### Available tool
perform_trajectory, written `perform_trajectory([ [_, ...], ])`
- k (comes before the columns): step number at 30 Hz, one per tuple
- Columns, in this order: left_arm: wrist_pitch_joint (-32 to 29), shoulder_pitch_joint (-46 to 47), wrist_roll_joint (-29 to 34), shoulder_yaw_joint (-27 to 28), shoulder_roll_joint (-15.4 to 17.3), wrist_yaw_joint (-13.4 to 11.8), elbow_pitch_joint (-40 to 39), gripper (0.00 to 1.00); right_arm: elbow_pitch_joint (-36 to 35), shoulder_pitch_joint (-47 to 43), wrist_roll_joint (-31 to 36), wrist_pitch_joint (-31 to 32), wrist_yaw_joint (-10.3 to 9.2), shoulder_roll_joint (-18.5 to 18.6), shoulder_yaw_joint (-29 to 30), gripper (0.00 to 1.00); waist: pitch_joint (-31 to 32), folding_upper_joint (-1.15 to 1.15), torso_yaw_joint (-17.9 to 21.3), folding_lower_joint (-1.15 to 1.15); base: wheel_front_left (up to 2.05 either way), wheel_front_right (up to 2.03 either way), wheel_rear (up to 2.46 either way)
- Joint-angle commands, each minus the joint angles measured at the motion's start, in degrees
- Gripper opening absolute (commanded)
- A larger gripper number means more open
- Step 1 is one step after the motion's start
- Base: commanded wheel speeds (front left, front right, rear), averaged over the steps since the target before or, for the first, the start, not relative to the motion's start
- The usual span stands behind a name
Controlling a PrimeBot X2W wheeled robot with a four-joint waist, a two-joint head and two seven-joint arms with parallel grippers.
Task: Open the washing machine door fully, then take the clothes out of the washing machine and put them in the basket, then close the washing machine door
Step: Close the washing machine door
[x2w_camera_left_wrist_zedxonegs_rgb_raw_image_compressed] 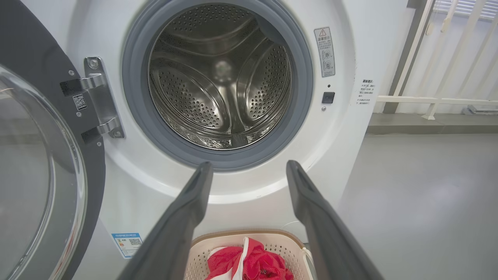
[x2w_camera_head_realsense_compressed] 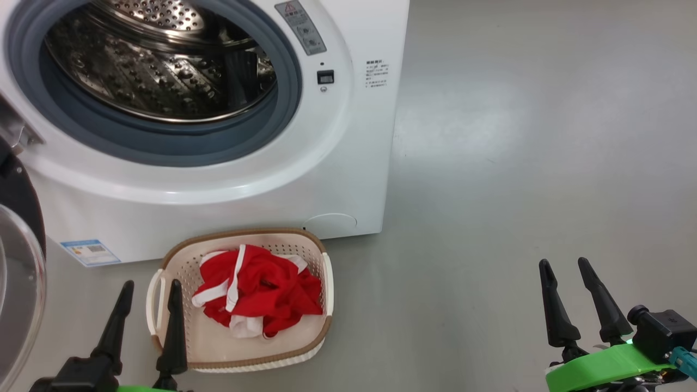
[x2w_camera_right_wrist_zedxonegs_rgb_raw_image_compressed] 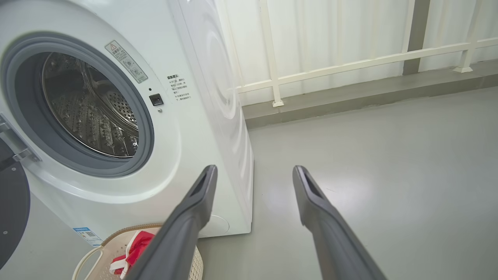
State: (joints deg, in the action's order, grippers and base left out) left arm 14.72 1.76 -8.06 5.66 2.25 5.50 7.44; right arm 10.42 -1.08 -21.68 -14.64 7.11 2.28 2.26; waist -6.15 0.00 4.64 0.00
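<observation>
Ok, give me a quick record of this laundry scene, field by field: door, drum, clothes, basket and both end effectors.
washing machine door: open, swung to the left on its hinge
drum: no clothes visible inside
clothes: red and white, heaped in the basket
basket: on the floor, in front of the washing machine
left end effector: open, holding nothing, by the basket's left side
right end effector: open, holding nothing, over the floor right of the basket
step left: closing the door
</observation>
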Motion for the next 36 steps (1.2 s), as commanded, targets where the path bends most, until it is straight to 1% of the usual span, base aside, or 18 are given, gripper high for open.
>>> perform_trajectory([
  [1,0.3,-0.1,0.2,1.6,0.6,-0.2,-1.9,1.00,-1.3,0.1,-0.2,-0.4,0.37,0.6,-1.5,1.00,0.0,0.00,0.0,0.00,-1.10,1.10,0.00],
  [8,0.3,-0.2,0.2,1.5,0.6,0.0,-1.9,1.00,-1.3,0.1,-0.2,-0.4,0.37,0.6,-1.5,1.00,0.0,0.00,0.0,0.00,-0.66,0.66,0.00],
  [18,0.3,0.1,0.1,1.3,0.6,-0.1,-2.0,1.00,-1.3,0.1,-0.2,-0.4,0.37,0.6,-1.5,1.00,-0.1,0.00,-0.1,0.00,-0.02,0.02,0.00],
  [23,0.3,0.3,-0.2,1.1,0.6,-0.3,-1.9,1.00,-1.4,0.1,-0.1,-0.4,0.37,0.6,-1.5,1.00,-0.1,0.00,-0.8,0.00,0.00,0.00,0.00],
  [29,0.3,0.5,-1.3,0.4,0.6,-1.1,-1.4,1.00,-1.2,0.4,0.1,-0.4,0.37,0.9,-2.2,1.00,-0.2,0.00,-3.4,0.00,0.00,0.00,0.00],
  [36,0.3,-0.4,-3.2,-1.3,0.6,-2.9,-1.4,1.00,-0.8,0.8,0.2,-0.4,0.37,2.2,-3.2,1.00,0.2,0.00,-8.5,0.00,0.00,0.00,0.00],
])
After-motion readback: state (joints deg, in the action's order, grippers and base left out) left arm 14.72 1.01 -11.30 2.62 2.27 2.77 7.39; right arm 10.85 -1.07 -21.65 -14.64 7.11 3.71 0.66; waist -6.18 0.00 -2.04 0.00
